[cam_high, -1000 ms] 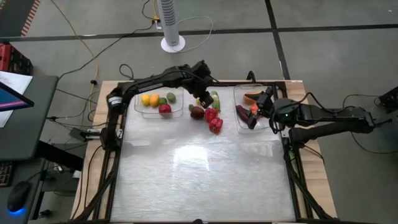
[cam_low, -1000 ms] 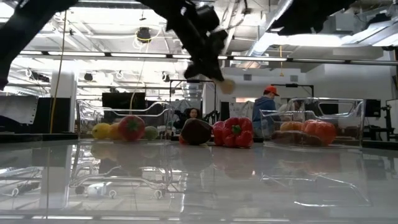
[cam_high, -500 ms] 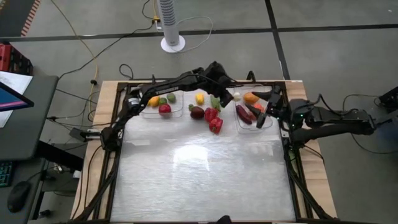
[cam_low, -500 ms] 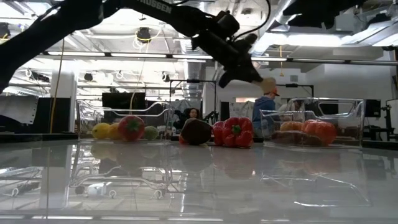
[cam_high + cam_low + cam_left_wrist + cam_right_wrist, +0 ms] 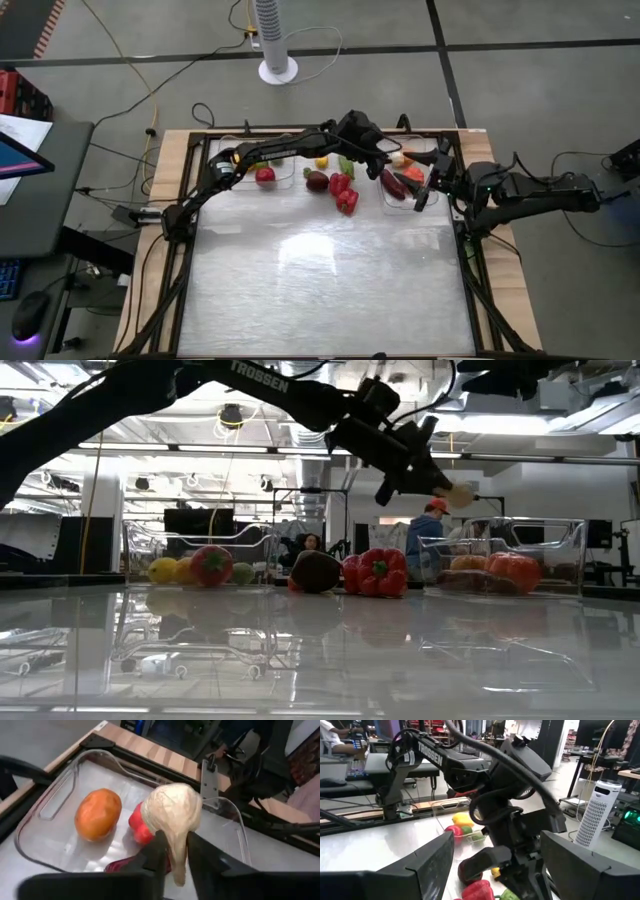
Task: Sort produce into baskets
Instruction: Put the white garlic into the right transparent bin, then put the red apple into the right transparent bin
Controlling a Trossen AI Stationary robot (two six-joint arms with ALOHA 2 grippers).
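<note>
My left gripper (image 5: 388, 157) reaches over the right clear basket (image 5: 440, 158) and is shut on a cream, garlic-like bulb (image 5: 172, 810), which also shows in the low view (image 5: 460, 493). Below it in the basket lie an orange piece (image 5: 98, 814), a red piece (image 5: 137, 822) and a dark purple one (image 5: 392, 183). My right gripper (image 5: 424, 186) is open and empty at that basket's near right side. The left clear basket (image 5: 283, 180) holds a red piece (image 5: 265, 175); my left arm hides most of it. My left gripper pinches the bulb's narrow tapering end (image 5: 178, 862) between its two fingers (image 5: 156, 851). The round part stands out past the fingertips. The fingers slant down from the table's left. The bulb is lifted clear, above the right basket.
Between the baskets on the table lie a yellow piece (image 5: 321, 161), a green one (image 5: 346, 165), a dark maroon one (image 5: 317, 181) and two red peppers (image 5: 345, 194). The table's near half (image 5: 320, 270) is bare. A person shows in the room behind (image 5: 428, 525).
My left gripper has carried the cream bulb toward the table's right edge, from above the loose produce between the baskets to above the right basket. My right gripper has drawn back a little from high above the right basket toward the table's right edge.
</note>
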